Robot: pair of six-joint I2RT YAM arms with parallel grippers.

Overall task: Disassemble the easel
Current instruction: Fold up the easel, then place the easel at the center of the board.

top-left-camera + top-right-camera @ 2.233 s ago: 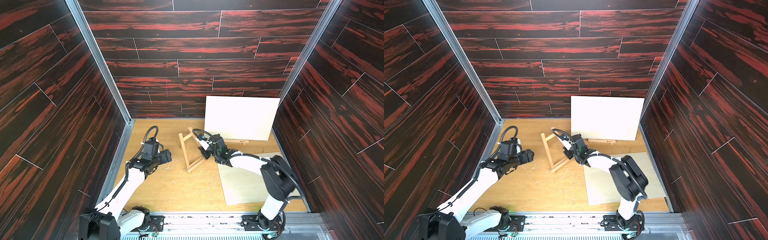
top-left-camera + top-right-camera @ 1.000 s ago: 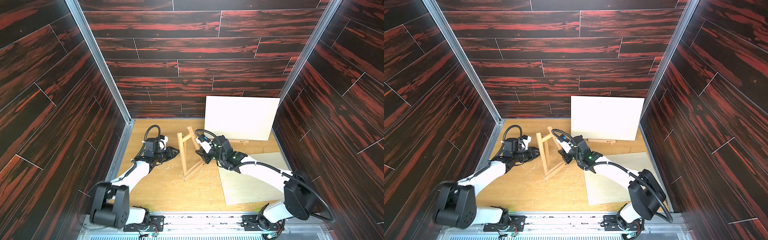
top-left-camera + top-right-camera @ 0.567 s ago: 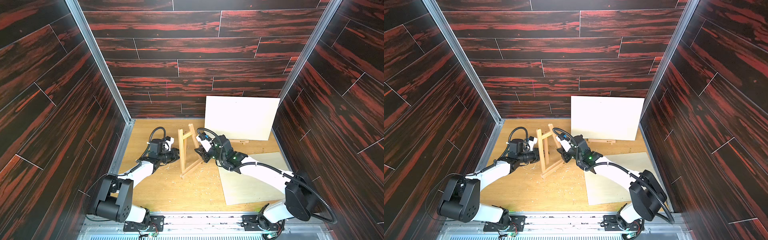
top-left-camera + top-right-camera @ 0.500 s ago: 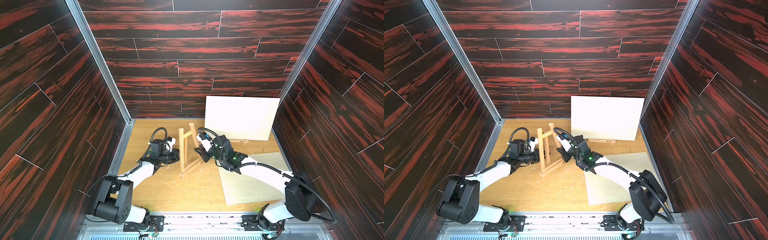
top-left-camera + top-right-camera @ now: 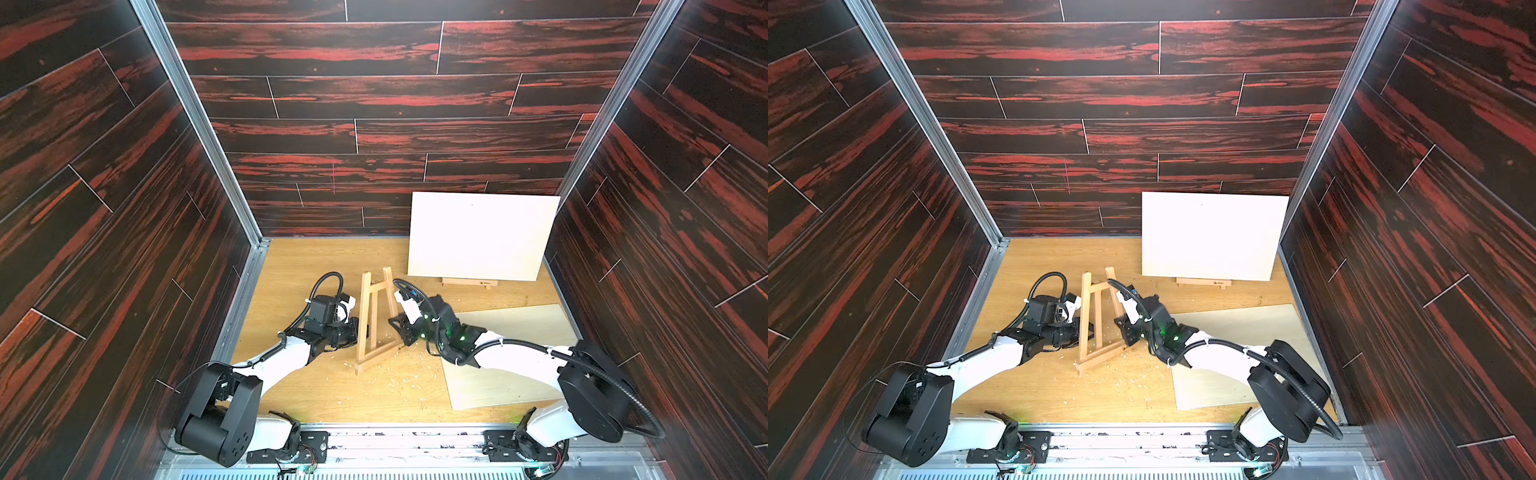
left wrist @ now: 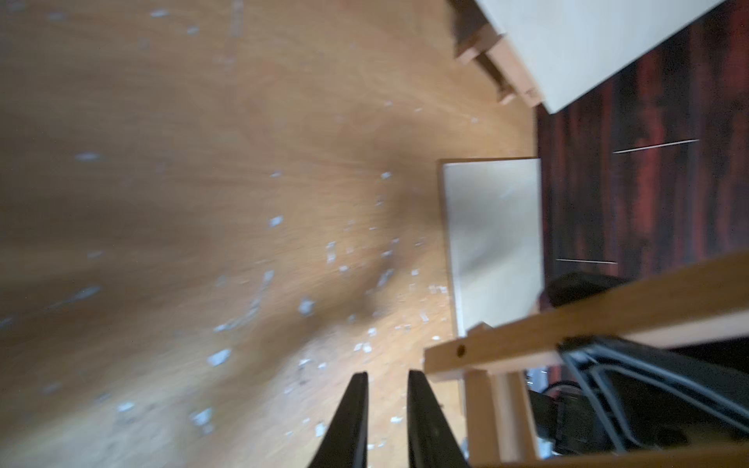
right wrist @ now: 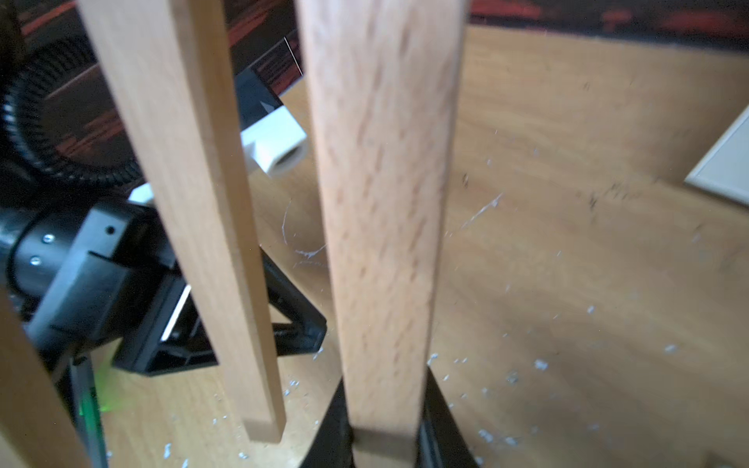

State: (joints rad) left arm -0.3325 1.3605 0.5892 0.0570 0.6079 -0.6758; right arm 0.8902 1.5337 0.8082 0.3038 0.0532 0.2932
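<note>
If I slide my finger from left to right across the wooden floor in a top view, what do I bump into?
left tool → small easel → right tool → pale board lying flat

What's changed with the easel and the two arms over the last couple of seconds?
The right gripper, shut on the easel, tipped it from a low lean to nearly upright. The left gripper swung in beside its other leg, jaws a little apart and empty. The white canvas at the back wall and the flat board stayed put.
</note>
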